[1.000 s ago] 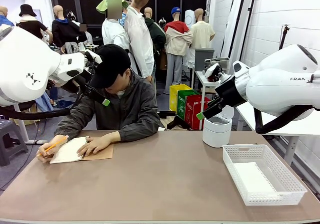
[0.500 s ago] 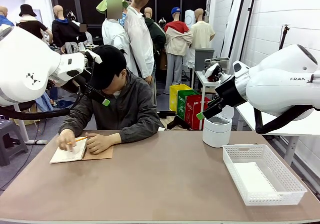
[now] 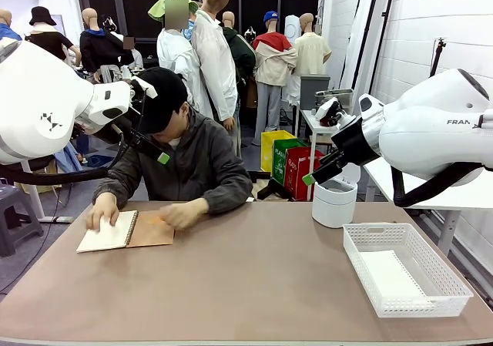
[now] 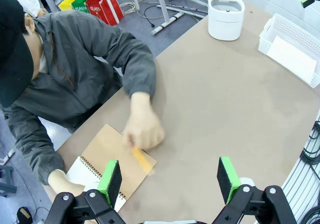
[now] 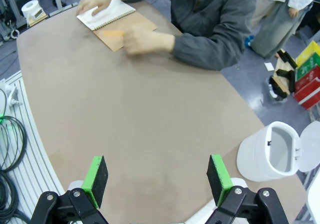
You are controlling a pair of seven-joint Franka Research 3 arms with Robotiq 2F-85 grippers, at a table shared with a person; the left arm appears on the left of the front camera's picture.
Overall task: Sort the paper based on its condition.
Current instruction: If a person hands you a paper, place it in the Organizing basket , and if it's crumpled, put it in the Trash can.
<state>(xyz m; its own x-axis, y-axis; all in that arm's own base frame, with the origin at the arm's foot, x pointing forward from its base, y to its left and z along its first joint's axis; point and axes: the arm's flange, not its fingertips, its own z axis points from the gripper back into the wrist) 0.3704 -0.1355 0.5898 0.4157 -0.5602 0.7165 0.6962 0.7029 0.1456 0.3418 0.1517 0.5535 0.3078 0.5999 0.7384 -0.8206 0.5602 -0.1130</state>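
Trouble first: both grippers hang high with nothing gripped, left gripper [image 4: 170, 176] and right gripper [image 5: 157, 181] each spread wide, while the person's hands [image 3: 183, 213] work over the notebook [image 3: 127, 230] at ten o'clock on the table [image 3: 254, 284]. Reach in now and an arm could meet a sleeve or snag the spiral. Paper: one sheet [image 3: 393, 275] lies flat inside the white basket [image 3: 362, 265] at four o'clock, its long axis running along the basket, roughly eleven to five. A white bin [image 3: 334, 201] stands open at two o'clock.
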